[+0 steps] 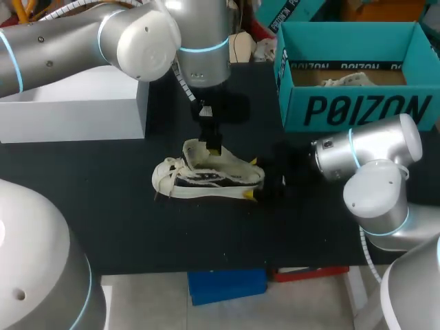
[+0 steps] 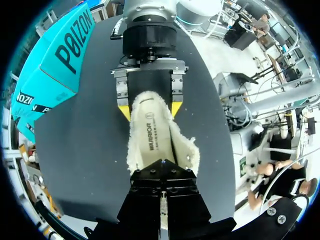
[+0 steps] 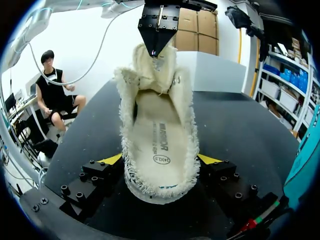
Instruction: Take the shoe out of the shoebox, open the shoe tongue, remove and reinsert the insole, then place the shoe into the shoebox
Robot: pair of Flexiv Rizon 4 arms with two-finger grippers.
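- The teal shoebox (image 1: 357,110) stands open-topped at the far right of the black table (image 1: 103,220). All you can see in it is another pale shoe (image 1: 347,80) on its brown floor.
- The shoe (image 1: 206,180) is out of the box. It lies near the middle of the table, toe toward your left side and heel toward your right.
- Your left gripper (image 1: 212,146) comes straight down over the shoe. Its jaws are pinched together in front of the tongue (image 3: 152,67), which stands up and away from the opening.
- Your right gripper (image 3: 160,160) comes in low from the right. One yellow tip presses on each side of the heel, so it is clamped on the shoe.
- With the tongue pulled back, the insole (image 3: 157,145) shows from the heel to about the middle of the shoe and lies flat inside the fleecy lining.
- A white box (image 1: 69,110) sits at the far left, well apart from the shoe.
- You have bare table between the shoe and the near edge, and more to its left. A strip of bare table also separates the heel from the shoebox's front wall.
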